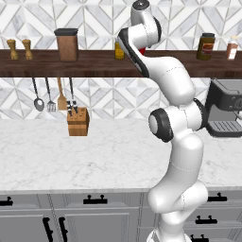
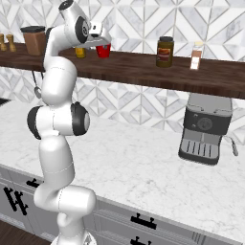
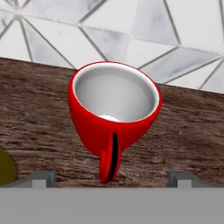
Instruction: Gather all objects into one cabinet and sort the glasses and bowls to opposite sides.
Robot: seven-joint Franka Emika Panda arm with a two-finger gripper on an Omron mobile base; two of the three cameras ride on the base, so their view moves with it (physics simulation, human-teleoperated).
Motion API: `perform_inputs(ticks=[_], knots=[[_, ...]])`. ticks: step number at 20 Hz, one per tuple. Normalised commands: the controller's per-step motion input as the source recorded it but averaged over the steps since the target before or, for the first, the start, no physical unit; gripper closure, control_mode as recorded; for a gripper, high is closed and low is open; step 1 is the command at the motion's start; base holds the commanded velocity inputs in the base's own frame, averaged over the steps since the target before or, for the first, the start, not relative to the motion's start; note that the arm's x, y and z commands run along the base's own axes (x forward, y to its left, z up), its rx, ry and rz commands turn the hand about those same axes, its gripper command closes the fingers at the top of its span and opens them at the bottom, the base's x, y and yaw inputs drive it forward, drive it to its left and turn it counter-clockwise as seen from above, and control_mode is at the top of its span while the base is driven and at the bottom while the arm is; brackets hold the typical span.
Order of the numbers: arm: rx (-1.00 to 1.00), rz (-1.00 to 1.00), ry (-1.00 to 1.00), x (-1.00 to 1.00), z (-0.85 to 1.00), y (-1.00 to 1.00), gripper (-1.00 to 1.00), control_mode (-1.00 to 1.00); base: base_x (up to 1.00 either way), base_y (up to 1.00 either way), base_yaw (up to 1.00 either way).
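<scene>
The red cup [image 3: 114,114] sits upright on the dark wooden shelf [image 3: 39,113], in the middle of the hand view, its white inside showing and its handle [image 3: 109,159] turned toward the camera. The two finger tips [image 3: 43,178] stand spread wide at the bottom of that view, one well to each side of the handle, and neither touches the cup; the cup lies just ahead of the gripper [image 3: 114,179], centred in the gap.

In the right base view the cup [image 2: 103,50] is at the upper left of the frame, on the shelf [image 2: 143,69], with the gripper [image 2: 99,39] close above and in front of it. A yellow-filled jar [image 2: 80,51] stands just left of the cup. Farther right along the shelf are a dark jar [image 2: 164,51] and a small bottle [image 2: 195,55]. Below, at the right, a coffee machine [image 2: 205,128] rests on the marble counter [image 2: 134,162].

In the left base view only a sliver of the cup [image 1: 142,50] shows beside the arm [image 1: 170,118], at the upper middle of the frame.
</scene>
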Motion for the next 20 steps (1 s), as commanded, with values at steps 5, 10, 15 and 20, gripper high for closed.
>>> perform_inputs(ticks=[5,10,15,20], knots=[[-0.04,0.0,0.0,0.55,-0.17,0.22,-1.0,-1.0,0.0,0.0,0.0],[-0.01,0.0,0.0,0.4,-0.18,0.2,-1.0,-1.0,0.0,0.0,0.0],[-0.06,0.0,0.11,0.0,-0.44,0.02,-1.0,-1.0,0.0,0.0,0.0],[-0.11,0.0,0.2,-0.01,-0.59,0.05,-1.0,-1.0,0.0,0.0,0.0]])
